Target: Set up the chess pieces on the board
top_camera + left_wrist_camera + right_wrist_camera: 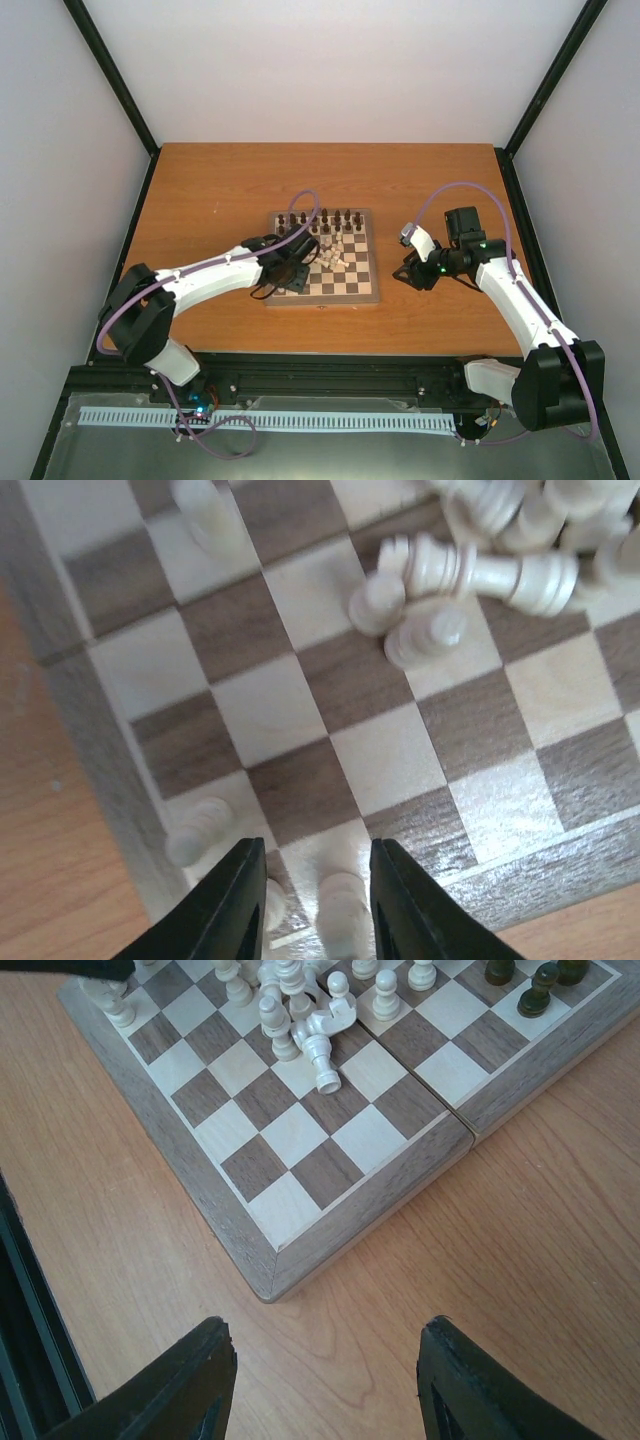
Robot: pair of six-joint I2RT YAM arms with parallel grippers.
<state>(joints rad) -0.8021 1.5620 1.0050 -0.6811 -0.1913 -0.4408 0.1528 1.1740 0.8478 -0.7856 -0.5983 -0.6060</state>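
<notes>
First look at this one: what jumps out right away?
A jumbled heap of cream chess pieces lies in the middle of the board, several toppled, while the dark pieces stand lined up along its far edge. The left gripper sits over the near left corner, its fingers either side of an upright cream piece. The right gripper hovers open over the table beside the board.

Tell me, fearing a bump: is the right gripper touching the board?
Apart. The right wrist view shows bare table between the right gripper and the board at its near corner.
</notes>
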